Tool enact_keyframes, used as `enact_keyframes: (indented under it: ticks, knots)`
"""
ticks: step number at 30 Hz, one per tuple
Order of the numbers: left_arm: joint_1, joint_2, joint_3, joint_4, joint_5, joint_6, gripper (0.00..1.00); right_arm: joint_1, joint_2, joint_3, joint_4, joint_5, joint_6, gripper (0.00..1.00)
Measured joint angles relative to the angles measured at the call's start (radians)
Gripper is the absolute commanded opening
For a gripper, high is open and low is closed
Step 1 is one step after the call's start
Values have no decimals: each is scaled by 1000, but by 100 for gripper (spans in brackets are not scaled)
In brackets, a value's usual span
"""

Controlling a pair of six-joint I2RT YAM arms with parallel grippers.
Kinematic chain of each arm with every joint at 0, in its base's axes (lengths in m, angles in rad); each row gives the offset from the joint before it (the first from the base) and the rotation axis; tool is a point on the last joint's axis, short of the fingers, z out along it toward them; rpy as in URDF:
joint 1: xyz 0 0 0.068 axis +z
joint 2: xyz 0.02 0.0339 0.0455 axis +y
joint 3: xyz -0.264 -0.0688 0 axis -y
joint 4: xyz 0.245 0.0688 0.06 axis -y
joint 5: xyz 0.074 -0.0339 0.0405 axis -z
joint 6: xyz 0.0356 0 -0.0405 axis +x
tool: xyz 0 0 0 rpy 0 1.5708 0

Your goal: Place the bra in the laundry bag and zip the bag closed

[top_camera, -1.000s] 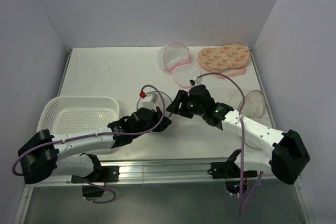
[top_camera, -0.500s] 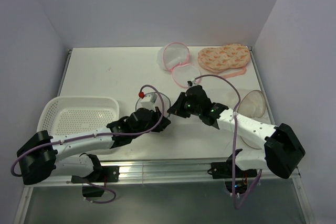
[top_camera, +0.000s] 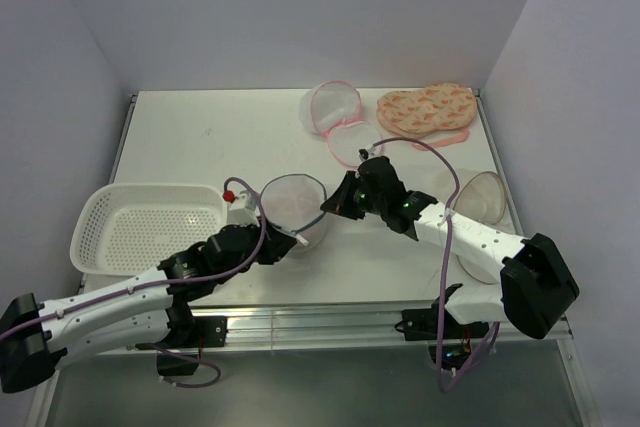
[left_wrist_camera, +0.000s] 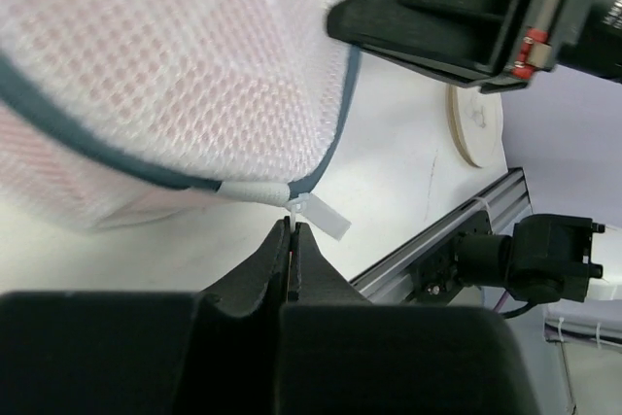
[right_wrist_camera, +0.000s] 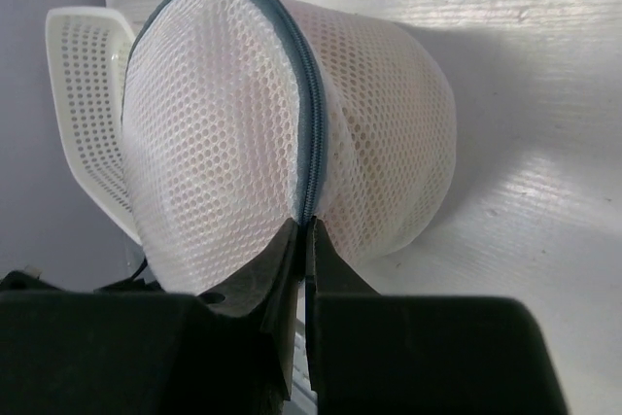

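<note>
White table (top_camera: 200, 137), laundry bag (top_camera: 293, 205) at centre; left gripper (left_wrist_camera: 293, 232) pinched shut on zip tab (left_wrist_camera: 324, 218); right gripper (right_wrist_camera: 303, 230) clamped on grey rim (right_wrist_camera: 309, 123). Step: zipping — next, probably let go of tab.

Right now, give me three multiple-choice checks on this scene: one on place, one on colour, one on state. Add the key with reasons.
1. In the top view, on which side of the laundry bag does the white basket lie?
A) left
B) right
C) behind it

2. What colour is the laundry bag's zip rim?
A) pink
B) grey
C) yellow

3. What is the right hand doing?
A) open above the bag
B) shut on the zip rim
C) shut on the basket

Key:
1 A: the basket sits at the far left of the top view and the bag sits in the middle.
2 B: the right wrist view shows a grey zip band on white mesh.
3 B: in its own view it is closed, pinching the rim.
</note>
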Motion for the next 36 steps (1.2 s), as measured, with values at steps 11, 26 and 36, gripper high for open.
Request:
enact_keyframes:
  ticks: [11, 26, 36]
  knots:
    - [105, -167, -65, -97, -16, -62, 0, 0, 0, 6, -3, -58, -15, 1]
    - [122, -148, -15, -226, -74, -50, 46, -18, 0, 13, -19, -17, -48, 25]
    - [123, -238, 100, -366, -127, -26, 54, -21, -29, 42, -51, -5, -69, 81]
